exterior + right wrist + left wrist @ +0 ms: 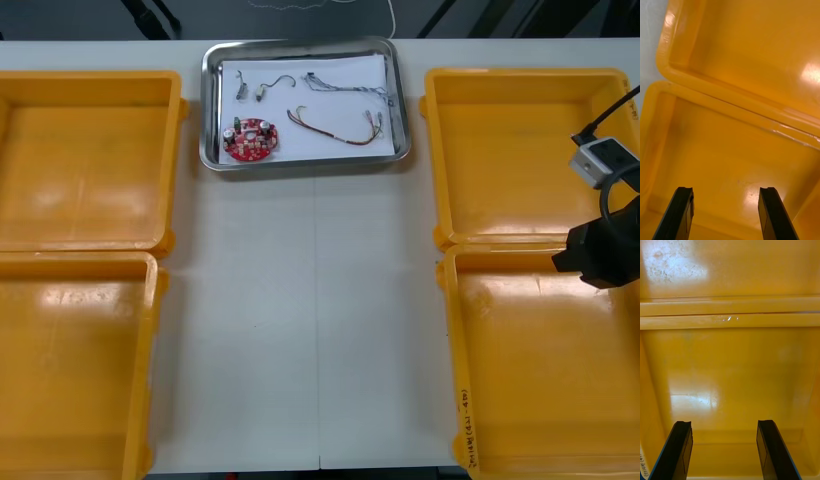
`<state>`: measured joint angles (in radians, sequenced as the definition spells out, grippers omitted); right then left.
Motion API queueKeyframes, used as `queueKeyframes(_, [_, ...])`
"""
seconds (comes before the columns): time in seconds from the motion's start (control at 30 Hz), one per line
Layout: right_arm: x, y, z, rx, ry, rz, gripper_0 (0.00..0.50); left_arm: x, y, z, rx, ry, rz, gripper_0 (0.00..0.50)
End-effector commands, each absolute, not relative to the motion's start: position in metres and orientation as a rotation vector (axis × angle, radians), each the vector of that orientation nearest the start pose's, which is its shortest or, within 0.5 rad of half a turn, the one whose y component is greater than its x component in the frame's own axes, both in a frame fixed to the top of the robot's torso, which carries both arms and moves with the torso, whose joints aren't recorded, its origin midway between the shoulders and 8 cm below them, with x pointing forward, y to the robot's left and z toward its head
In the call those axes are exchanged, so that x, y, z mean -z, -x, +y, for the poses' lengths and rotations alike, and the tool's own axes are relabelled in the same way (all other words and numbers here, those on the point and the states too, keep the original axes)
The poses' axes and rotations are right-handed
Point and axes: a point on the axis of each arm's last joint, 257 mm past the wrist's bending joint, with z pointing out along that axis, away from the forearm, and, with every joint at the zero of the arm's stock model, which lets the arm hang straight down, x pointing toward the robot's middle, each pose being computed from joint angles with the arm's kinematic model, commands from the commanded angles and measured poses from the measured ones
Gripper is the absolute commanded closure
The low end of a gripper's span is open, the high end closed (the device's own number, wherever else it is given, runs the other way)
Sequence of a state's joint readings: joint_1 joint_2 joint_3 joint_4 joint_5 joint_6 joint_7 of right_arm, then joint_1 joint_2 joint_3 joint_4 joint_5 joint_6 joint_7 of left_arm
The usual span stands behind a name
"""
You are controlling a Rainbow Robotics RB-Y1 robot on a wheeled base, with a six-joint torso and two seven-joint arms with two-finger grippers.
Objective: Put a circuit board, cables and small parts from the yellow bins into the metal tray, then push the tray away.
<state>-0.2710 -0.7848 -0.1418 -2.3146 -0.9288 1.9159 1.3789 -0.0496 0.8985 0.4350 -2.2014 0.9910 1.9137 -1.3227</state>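
The metal tray (397,100), white inside, stands at the far middle of the table. In it lie a round red circuit board (250,139), a red and yellow cable (335,128), a twisted blue and white cable (345,84), a black cable (275,84) and a small metal part (242,87). My right arm (603,250) hangs over the right-hand bins near the table's edge. In the right wrist view my right gripper (728,213) is open over a bare bin floor (730,150). My left gripper (726,452) is open too, above a bare bin floor (733,382).
Two yellow bins stand at the left (85,160) (70,360) and two at the right (520,150) (545,370), with nothing visible in them. The bare white table (300,320) runs between them, from the tray to the near edge.
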Motion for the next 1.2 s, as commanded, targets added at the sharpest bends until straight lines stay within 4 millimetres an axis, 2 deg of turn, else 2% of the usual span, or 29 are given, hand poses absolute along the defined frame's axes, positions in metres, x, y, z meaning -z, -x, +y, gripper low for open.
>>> queueKeyframes(0.03, [0.15,-0.358,-0.319,0.045,0.318,2.63,0.0,0.16,-0.333,0.406,-0.088,-0.157,2.739,0.0])
queueKeyframes(0.2, [0.165,-0.338,-0.335,0.052,0.18,2.672,0.0,0.16,-0.333,0.406,-0.088,-0.157,2.739,0.0])
queueKeyframes(0.43, [0.172,-0.327,-0.339,0.055,0.062,2.684,0.0,0.16,-0.333,0.406,-0.088,-0.157,2.739,0.0])
queueKeyframes(1.2, [0.178,-0.344,-0.315,-0.05,0.065,2.632,0.0,0.16,-0.333,0.406,-0.088,-0.157,2.739,0.0])
